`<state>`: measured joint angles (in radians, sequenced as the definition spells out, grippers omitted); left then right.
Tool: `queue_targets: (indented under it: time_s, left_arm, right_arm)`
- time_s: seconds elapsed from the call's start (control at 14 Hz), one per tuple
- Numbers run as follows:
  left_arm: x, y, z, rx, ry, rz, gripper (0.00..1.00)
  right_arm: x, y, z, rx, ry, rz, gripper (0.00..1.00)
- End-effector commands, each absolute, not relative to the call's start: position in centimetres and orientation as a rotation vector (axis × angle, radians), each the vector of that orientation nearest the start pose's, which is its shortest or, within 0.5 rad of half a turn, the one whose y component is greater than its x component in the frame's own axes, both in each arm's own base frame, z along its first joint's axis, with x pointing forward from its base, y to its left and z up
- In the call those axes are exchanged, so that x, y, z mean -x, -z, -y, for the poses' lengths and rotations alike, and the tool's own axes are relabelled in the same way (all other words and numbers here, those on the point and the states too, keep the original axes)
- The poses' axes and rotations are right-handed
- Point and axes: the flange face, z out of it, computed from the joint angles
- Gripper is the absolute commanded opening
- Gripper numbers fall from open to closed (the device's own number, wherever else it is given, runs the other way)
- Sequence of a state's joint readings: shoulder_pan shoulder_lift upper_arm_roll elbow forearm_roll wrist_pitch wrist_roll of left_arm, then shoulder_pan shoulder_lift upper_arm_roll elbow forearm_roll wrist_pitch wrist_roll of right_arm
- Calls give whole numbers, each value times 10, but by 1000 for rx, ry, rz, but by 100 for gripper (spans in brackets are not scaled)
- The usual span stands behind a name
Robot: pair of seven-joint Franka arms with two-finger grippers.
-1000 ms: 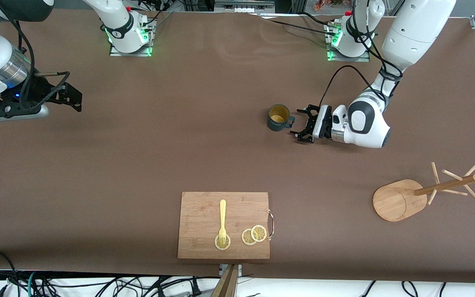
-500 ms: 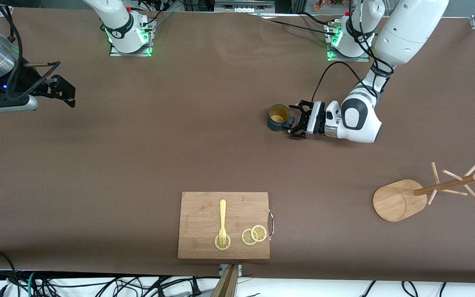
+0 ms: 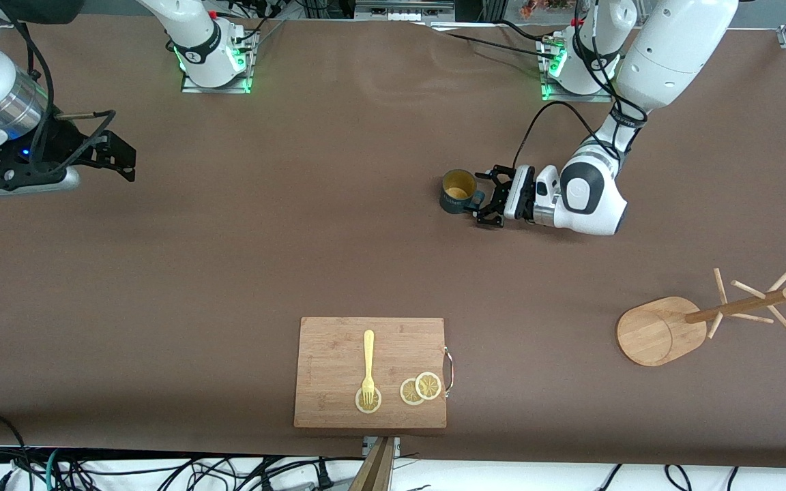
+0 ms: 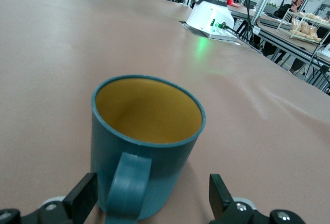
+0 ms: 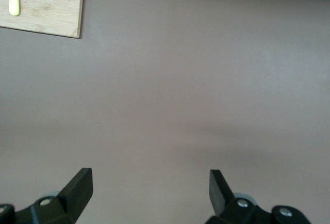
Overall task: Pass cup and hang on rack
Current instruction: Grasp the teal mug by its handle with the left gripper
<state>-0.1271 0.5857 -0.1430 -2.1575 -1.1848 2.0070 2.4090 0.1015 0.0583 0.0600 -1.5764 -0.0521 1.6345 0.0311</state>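
Left pincer (image 3: 483,206) is spread wide around the handle (image 4: 125,182) of the smooth dark teal cup (image 3: 458,191), mid-table; handle should be centred before closing. Right pincer (image 3: 117,155), also wide, waits over the right-arm end.

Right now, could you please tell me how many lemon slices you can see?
3, all on the cutting board: one under the fork's tines, two overlapping beside the board's handle.

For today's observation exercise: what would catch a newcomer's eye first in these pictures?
The left gripper, fingers open around the handle of the upright cup, which stands on the table. Next, the rack at the left arm's end, nearer the front camera than the cup. The right gripper waits open over the table's right-arm end.
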Motion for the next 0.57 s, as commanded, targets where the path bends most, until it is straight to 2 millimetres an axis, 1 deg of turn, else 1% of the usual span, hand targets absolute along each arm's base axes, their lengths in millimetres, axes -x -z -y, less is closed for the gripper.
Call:
queue_targets:
  time_s: [0.0, 0.07, 0.21, 0.29, 0.36, 0.43, 0.5]
  left_arm:
    - [-462, -109, 186, -1348, -596, 1601, 72]
    - [-462, -109, 185, -1351, -596, 1599, 52]
    - [-459, -107, 184, -1352, -589, 1597, 25]
    - [-461, -106, 179, -1363, -590, 1593, 15]
    - [-461, -105, 176, -1369, -590, 1592, 11]
    - [-461, -104, 173, -1376, -587, 1591, 0]
    - [-462, -104, 169, -1384, -589, 1589, 0]
  right_arm:
    - [-571, -597, -79, 3184, 7, 188, 100]
    - [-571, -597, -77, 3184, 7, 188, 100]
    - [-573, -594, -77, 3183, -1, 186, 100]
    - [-573, -593, -78, 3183, -5, 188, 100]
    - [-573, -593, -78, 3183, -3, 188, 100]
    - [-573, -593, -77, 3183, -3, 186, 100]
    - [-573, -593, -77, 3183, -5, 186, 100]
